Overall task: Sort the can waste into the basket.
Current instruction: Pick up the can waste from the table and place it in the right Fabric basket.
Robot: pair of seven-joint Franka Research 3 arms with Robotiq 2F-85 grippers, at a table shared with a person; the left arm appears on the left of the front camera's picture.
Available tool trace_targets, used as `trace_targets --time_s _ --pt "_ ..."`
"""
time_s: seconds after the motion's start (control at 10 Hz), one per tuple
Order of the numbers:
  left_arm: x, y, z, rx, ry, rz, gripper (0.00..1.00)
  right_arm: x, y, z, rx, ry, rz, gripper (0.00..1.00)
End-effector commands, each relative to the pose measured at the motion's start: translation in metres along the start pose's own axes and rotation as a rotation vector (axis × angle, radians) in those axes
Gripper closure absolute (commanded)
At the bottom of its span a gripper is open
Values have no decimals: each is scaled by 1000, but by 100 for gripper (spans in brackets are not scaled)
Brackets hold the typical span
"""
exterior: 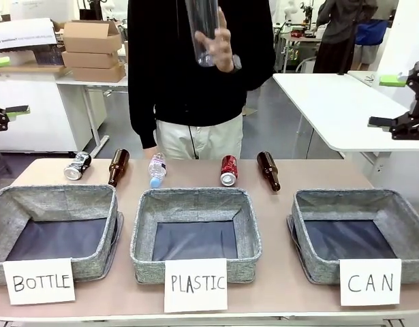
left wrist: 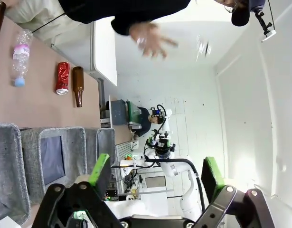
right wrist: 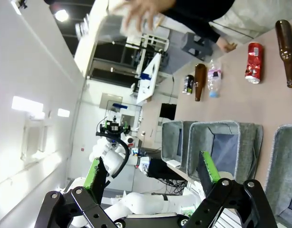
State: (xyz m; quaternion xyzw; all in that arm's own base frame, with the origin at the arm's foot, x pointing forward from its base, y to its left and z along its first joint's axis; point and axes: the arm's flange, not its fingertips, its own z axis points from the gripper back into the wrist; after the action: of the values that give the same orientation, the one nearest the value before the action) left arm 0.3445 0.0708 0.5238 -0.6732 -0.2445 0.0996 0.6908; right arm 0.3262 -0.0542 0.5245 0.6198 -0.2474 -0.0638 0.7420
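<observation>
Two cans lie on their sides along the table's far edge: a silvery-grey can point(exterior: 78, 165) point(right wrist: 188, 84) at the left and a red can point(exterior: 228, 170) point(left wrist: 62, 78) point(right wrist: 254, 62) near the middle. The grey basket signed "CAN" point(exterior: 345, 204) point(right wrist: 284, 161) stands at the front right with nothing in it. My left gripper point(exterior: 5, 117) point(left wrist: 155, 173) hangs open at the far left, off the table. My right gripper point(exterior: 388, 101) point(right wrist: 151, 171) hangs open at the far right, above and behind the CAN basket. Neither holds anything.
Baskets signed "BOTTLE" point(exterior: 52, 197) and "PLASTIC" point(exterior: 194, 201) stand left and middle. Two brown bottles point(exterior: 118, 166) point(exterior: 268, 170) and a clear plastic bottle point(exterior: 157, 169) lie among the cans. A person behind the table holds a clear bottle point(exterior: 201, 27) raised in one hand.
</observation>
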Motion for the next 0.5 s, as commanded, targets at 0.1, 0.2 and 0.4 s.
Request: trace_targets --time_s 0.1,0.2,0.4 --pt "0 0 0 0 0 0 0 4 -1 -4 28 -13 29 0" --pt "19 4 -17 211 -59 -30 0 4 -1 -4 28 -13 29 0" --pt "63 14 -59 381 -5 -42 0 4 -1 -4 28 -13 29 0"
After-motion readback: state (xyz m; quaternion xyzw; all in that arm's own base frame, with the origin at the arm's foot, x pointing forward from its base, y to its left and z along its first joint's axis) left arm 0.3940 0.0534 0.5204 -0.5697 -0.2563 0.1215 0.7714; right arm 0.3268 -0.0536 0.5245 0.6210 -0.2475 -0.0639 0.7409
